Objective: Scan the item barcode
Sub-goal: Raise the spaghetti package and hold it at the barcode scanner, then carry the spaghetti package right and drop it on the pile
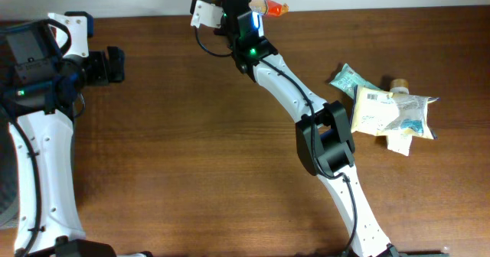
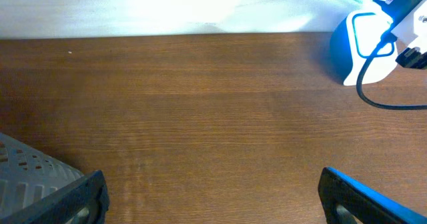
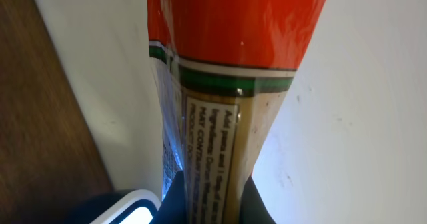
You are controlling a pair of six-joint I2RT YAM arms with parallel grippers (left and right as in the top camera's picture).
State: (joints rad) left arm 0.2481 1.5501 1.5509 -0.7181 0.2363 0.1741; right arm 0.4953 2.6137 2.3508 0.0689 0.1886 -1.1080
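The item is a long pasta packet (image 1: 269, 7), red at one end and straw-coloured with a printed label lower down (image 3: 227, 51). My right gripper (image 1: 239, 14) (image 1: 205, 12) is shut on it (image 3: 212, 204) past the table's far edge. The packet hangs over a white and blue scanner, whose lit window shows at the bottom left of the right wrist view (image 3: 130, 212). Fine dark lines on the packet's left face glow bluish; I cannot tell if they are the barcode. The scanner (image 2: 363, 47) also shows in the left wrist view. My left gripper (image 1: 115, 64) rests open at the far left, nothing between its fingers (image 2: 213, 204).
A pile of other packets (image 1: 387, 113) lies at the right of the table, with a green packet (image 1: 348, 79) and a small brown-capped thing (image 1: 398, 83) at its back. A white surface (image 2: 167, 7) runs beyond the table's far edge.
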